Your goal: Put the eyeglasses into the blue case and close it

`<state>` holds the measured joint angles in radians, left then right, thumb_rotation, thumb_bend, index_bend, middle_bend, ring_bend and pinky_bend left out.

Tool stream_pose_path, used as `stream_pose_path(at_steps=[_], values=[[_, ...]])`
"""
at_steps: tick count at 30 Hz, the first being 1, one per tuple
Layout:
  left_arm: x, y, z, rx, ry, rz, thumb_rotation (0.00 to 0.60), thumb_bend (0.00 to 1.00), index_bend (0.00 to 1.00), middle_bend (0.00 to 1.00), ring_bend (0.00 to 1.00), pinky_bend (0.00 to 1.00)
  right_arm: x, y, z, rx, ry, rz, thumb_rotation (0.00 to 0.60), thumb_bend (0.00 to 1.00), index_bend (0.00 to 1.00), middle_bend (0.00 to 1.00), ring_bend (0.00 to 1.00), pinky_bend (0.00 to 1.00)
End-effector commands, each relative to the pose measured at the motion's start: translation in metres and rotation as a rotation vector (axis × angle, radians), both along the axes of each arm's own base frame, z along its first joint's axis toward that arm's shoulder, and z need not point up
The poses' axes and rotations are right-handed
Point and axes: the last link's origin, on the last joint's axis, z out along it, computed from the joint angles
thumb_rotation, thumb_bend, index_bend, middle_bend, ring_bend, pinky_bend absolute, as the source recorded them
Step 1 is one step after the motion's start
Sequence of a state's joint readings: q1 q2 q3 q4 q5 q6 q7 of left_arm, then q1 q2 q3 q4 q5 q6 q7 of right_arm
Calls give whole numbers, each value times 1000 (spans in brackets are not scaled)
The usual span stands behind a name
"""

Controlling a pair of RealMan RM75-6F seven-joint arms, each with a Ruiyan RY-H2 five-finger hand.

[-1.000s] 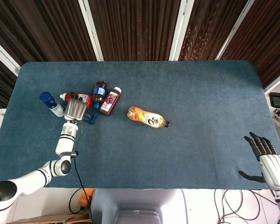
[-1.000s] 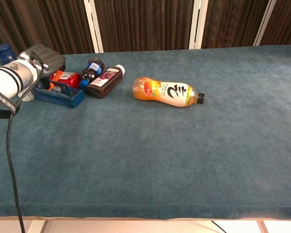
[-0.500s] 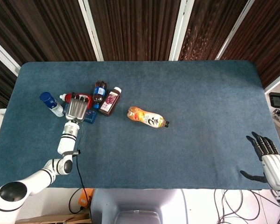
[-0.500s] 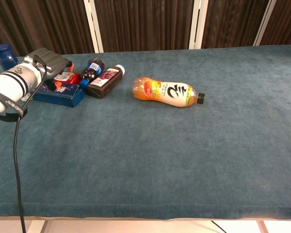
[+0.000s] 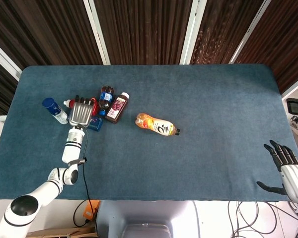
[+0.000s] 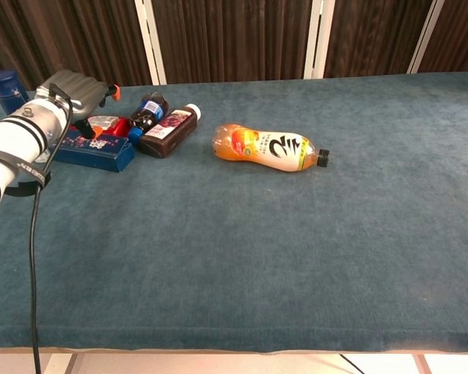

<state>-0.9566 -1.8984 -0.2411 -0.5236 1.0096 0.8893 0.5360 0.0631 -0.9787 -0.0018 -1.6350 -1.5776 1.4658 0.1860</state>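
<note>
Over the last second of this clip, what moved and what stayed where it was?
The left hand slid a little further from the robot, over the blue case, toward the red bottle; whether it grips anything is unclear. The right hand stayed near the table's near right corner, open. The case, the orange bottle and the other bottles have not moved.

Bare felt lies all around the lying orange plastic bottle [image 5: 157, 125]; well left of it, dark bottles [image 5: 112, 102] crowd a blue box [image 6: 95, 150].
</note>
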Motion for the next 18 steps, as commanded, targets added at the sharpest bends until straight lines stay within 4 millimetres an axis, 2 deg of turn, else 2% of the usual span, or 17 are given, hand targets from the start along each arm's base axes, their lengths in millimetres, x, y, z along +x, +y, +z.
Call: stream_pose_path(at_steps=[1, 7, 18], values=[[-4, 0, -4, -6, -1, 0, 600, 312, 205, 288, 241, 195, 0, 0, 1, -2, -1, -1, 600, 67, 0, 0, 0, 0], [-10, -6, -8, -34, -11, -12, 600, 311, 201, 398, 272, 189, -1, 0, 1, 0, -1, -2, 600, 66, 0, 0, 0, 0], [-24, -28, -4, -70, 7, -42, 600, 377, 145, 428, 273, 172, 1, 0, -2, 6, 4, 4, 600, 66, 0, 0, 0, 0]])
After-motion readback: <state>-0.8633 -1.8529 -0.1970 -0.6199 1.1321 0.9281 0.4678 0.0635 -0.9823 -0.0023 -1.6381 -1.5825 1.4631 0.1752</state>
